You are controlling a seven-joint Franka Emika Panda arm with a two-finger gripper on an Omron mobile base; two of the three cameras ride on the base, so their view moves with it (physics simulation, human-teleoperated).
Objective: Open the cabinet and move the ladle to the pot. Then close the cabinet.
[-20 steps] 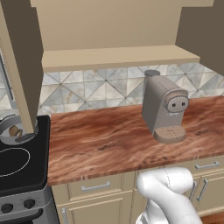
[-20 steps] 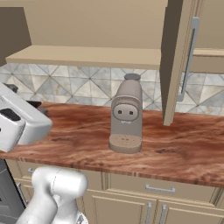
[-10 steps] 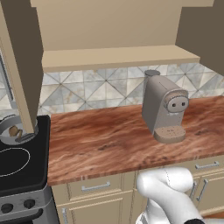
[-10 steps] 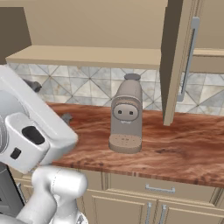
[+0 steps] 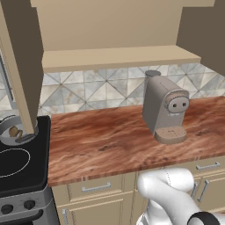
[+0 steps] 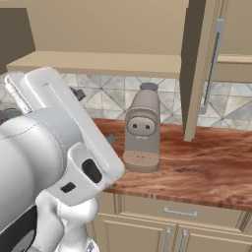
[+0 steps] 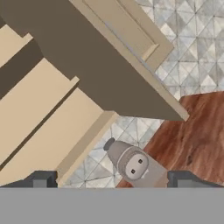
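Swung up close across the right base view since a second ago, the arm's fingers [image 7: 111,181] stand spread and empty before the cabinet [image 6: 199,69], both doors open, shelf bare, the ladle [image 5: 14,132] already in the pot [image 5: 17,130], closing left.

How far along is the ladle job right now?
Done: the cabinet doors stand open and the ladle lies in the pot on the stove. In hand: nothing; the fingers are spread wide and empty, facing the open cabinet. Left: closing both doors.
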